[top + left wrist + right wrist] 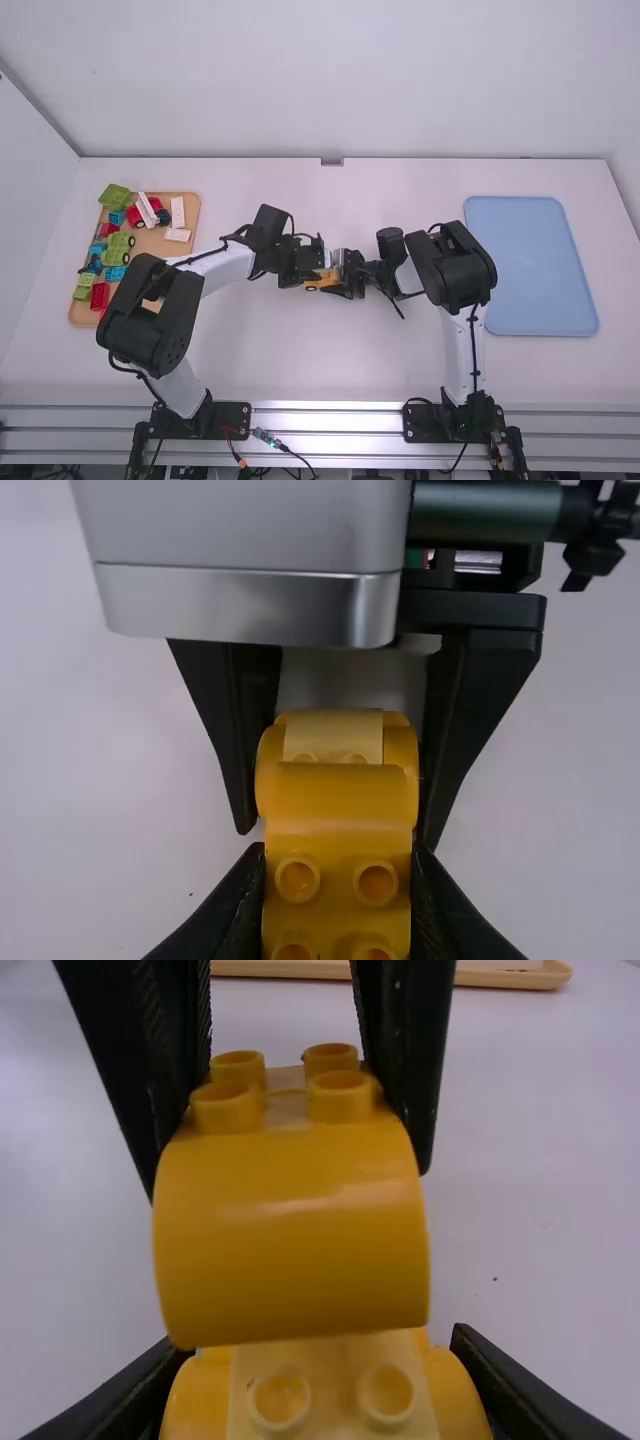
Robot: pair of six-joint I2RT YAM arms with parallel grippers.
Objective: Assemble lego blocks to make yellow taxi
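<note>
misalignment at the studs point(280, 1401) could spoil the join over the middle of the tabletop point(300, 350), where the left gripper point(338, 848) grasps a curved yellow block point(290, 1230) and the right gripper point(322, 1345) a second yellow block point(334, 1385), if either tilts or slips under pressure.
</note>
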